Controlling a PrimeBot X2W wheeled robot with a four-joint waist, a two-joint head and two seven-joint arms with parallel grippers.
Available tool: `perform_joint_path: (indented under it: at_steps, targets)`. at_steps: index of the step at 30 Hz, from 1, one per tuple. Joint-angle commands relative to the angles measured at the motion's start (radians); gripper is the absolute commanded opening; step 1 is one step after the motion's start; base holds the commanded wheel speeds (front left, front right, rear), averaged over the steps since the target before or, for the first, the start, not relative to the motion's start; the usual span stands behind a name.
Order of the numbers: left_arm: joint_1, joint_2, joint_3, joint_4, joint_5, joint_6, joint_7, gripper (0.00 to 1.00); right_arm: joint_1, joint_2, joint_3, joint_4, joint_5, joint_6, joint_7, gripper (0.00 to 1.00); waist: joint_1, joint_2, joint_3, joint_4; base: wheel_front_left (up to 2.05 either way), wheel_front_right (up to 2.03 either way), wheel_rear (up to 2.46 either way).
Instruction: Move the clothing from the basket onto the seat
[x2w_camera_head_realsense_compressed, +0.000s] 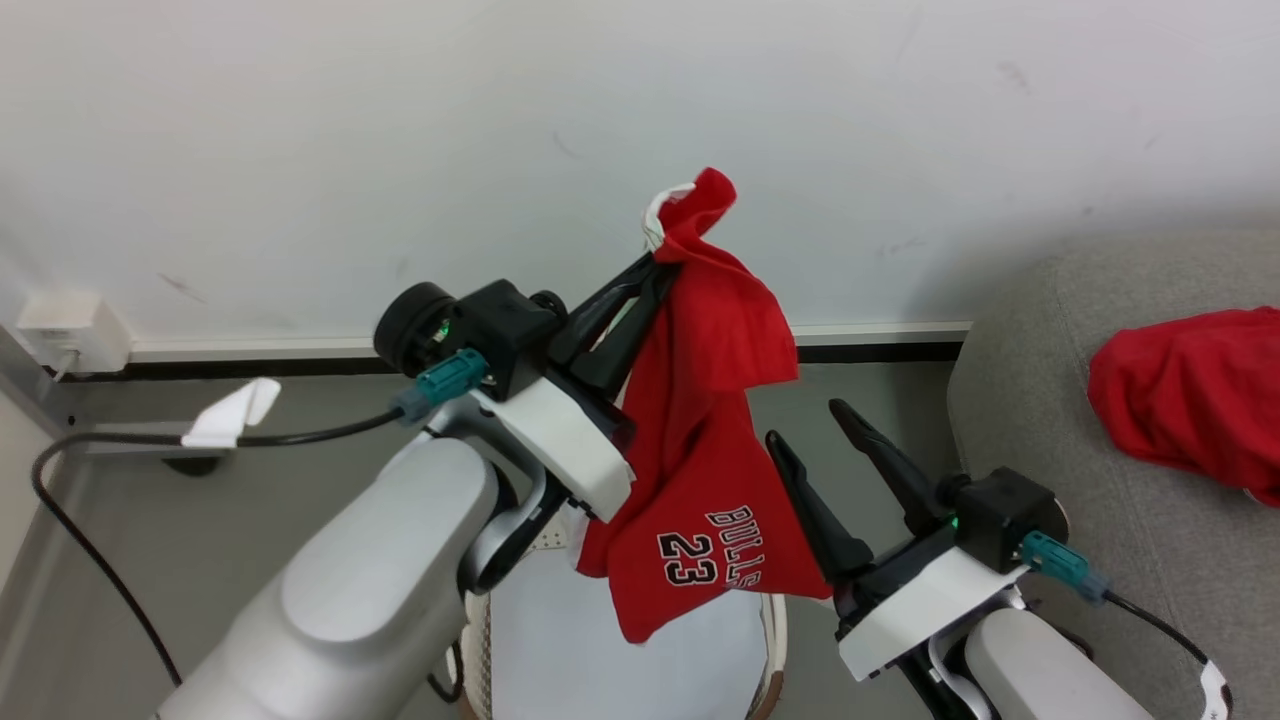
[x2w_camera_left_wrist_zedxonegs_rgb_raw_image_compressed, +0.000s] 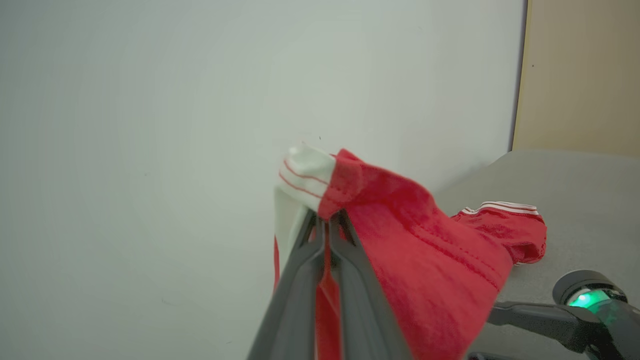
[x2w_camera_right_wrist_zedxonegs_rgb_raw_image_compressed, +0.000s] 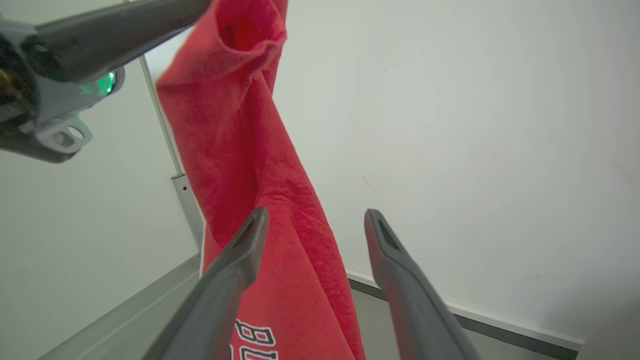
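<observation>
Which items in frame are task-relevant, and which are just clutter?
Job: red jersey with white lettering, pinched in left end effector; second red garment on light grey fabric sofa; cream-white plastic basket with brown rim.
Lying about: black cable; white wall socket box.

My left arm (x2w_camera_head_realsense_compressed: 380, 580) reaches up and forward across my middle. At its end my left gripper (x2w_camera_head_realsense_compressed: 652, 268) stands high, its two dark fingers pressed tight together on a fold of the red jersey (x2w_camera_head_realsense_compressed: 700, 420). My right arm (x2w_camera_head_realsense_compressed: 1040, 665) sits lower at my right side; my right gripper (x2w_camera_head_realsense_compressed: 808, 425) points up and a little leftward, fingers spread wide, gripping nothing.
</observation>
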Motion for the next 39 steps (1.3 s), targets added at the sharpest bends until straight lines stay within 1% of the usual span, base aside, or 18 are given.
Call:
perform_joint_path:
  at_steps: [1, 9, 16, 22, 28, 29, 30, 31, 39]
  targets:
    - [0.015, -0.009, -0.007, -0.009, -0.005, -0.004, -0.004, 0.00, -0.029, 0.008, 0.024, 0.033, 0.012, -0.002, 0.001, 1.00, 0.0000, 0.0000, -0.004, 0.016, 0.00, 0.00, 0.00]
    - [0.024, -0.037, -0.048, -0.037, -0.005, -0.017, 0.009, 0.00, -0.121, 0.032, 0.118, 0.177, 0.083, -0.002, 0.001, 1.00, 0.0000, 0.0000, -0.015, 0.076, 0.00, 0.00, 0.00]
    - [0.025, -0.072, -0.086, -0.056, -0.016, -0.041, 0.017, 0.00, -0.199, 0.032, 0.206, 0.334, 0.155, -0.002, 0.001, 1.00, 0.0000, 0.0000, -0.024, 0.139, 0.00, 0.00, 0.00]
    - [0.023, -0.108, -0.123, -0.073, -0.026, -0.057, 0.026, 0.00, -0.241, 0.031, 0.281, 0.427, 0.235, -0.002, 0.001, 1.00, 0.0000, 0.0000, -0.029, 0.190, 0.00, 0.00, 0.00]
    - [0.024, -0.119, -0.143, -0.105, -0.043, -0.066, 0.035, 0.00, -0.270, 0.033, 0.357, 0.495, 0.312, -0.002, 0.009, 1.00, 0.0000, 0.0000, -0.026, 0.223, 0.00, 0.00, 0.00]
    - [0.025, -0.119, -0.144, -0.110, -0.044, -0.066, 0.037, 0.00, -0.277, 0.034, 0.369, 0.501, 0.324, -0.002, 0.009, 0.74, 0.0000, 0.0000, -0.027, 0.226, 0.00, 0.00, 0.00]
    - [0.025, -0.117, -0.145, -0.115, -0.045, -0.066, 0.039, 0.00, -0.285, 0.034, 0.380, 0.507, 0.337, -0.002, 0.008, 0.40, 0.0000, 0.0000, -0.027, 0.228, 0.00, 0.00, 0.00]
    - [0.026, -0.116, -0.146, -0.119, -0.046, -0.066, 0.040, 0.00, -0.291, 0.034, 0.391, 0.510, 0.348, -0.002, 0.007, 0.00, 0.0000, 0.0000, -0.027, 0.231, 0.00, 0.00, 0.00]
    - [0.035, -0.097, -0.145, -0.133, -0.051, -0.057, 0.045, 0.00, -0.321, 0.018, 0.427, 0.513, 0.405, -0.002, 0.000, 0.00, 0.0000, 0.0000, -0.026, 0.237, 0.00, 0.00, 0.00]
